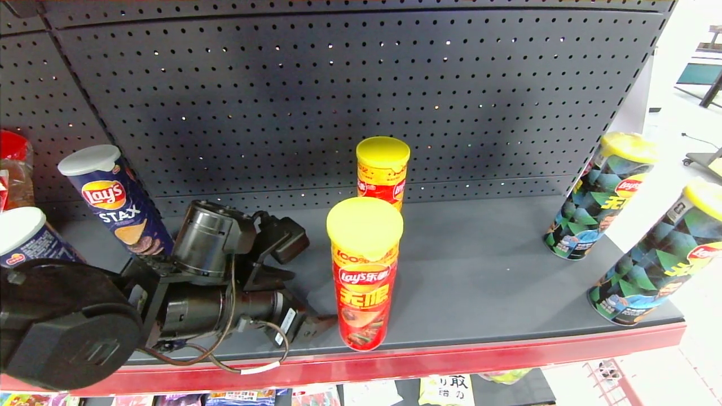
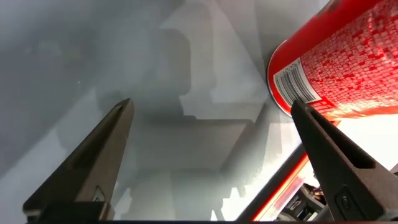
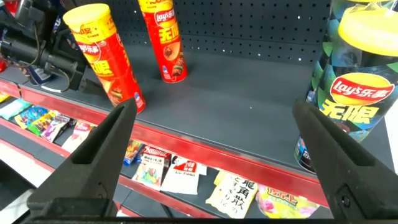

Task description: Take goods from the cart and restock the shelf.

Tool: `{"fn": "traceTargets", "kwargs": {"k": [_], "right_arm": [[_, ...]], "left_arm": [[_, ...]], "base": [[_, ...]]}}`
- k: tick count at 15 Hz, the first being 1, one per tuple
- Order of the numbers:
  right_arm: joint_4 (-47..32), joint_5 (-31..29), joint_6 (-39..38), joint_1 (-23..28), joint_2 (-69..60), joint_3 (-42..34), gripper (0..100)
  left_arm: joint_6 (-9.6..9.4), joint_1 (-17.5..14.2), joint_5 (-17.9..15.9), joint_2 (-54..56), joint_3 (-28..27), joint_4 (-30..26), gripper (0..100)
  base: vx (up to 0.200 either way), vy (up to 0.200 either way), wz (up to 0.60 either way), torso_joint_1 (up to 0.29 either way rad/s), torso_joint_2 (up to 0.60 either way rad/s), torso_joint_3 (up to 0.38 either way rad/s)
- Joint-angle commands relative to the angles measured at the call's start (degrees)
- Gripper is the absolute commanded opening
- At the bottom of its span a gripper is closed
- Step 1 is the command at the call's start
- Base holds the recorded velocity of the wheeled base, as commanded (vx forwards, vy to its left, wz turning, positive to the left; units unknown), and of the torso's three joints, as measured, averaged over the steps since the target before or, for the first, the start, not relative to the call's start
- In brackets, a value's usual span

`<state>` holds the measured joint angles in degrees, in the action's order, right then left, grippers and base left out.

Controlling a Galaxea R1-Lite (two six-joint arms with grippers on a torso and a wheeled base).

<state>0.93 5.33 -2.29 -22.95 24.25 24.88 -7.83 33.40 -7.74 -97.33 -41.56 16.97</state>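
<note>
Two red chip cans with yellow lids stand upright on the grey shelf [image 1: 479, 270]: one near the front edge [image 1: 364, 276], one behind it by the back panel [image 1: 382, 172]. My left gripper [image 1: 316, 324] lies low on the shelf just left of the front can's base. It is open in the left wrist view [image 2: 212, 106], nothing sits between its fingers, and the can's base [image 2: 336, 62] is beside one finger [image 2: 329, 155]. My right gripper [image 3: 214, 106] hangs open and empty in front of the shelf, facing both red cans [image 3: 102, 56] [image 3: 163, 37].
Two dark green patterned cans [image 1: 603, 194] [image 1: 657, 254] stand at the shelf's right end, one close to my right gripper [image 3: 357, 93]. Blue cans [image 1: 115, 197] [image 1: 22, 237] stand at the left. Snack packets [image 3: 186, 174] fill the shelf below. Bare shelf lies between the red and green cans.
</note>
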Motion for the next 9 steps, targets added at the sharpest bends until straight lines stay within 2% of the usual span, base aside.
{"fn": "traceTargets", "kwargs": {"k": [1, 9], "right_arm": [[0.0, 0.0, 0.0, -0.1, 0.3, 0.0, 100], [0.0, 0.0, 0.0, 0.0, 0.2, -0.1, 100]], "left_arm": [[0.0, 0.2, 0.0, -0.3, -0.3, 0.0, 100], [0.0, 1.0, -0.1, -0.7, -0.6, 0.0, 100]], "base": [[0.0, 0.0, 0.0, 0.0, 0.0, 0.0], [0.0, 0.0, 0.0, 0.0, 0.0, 0.0]]}}
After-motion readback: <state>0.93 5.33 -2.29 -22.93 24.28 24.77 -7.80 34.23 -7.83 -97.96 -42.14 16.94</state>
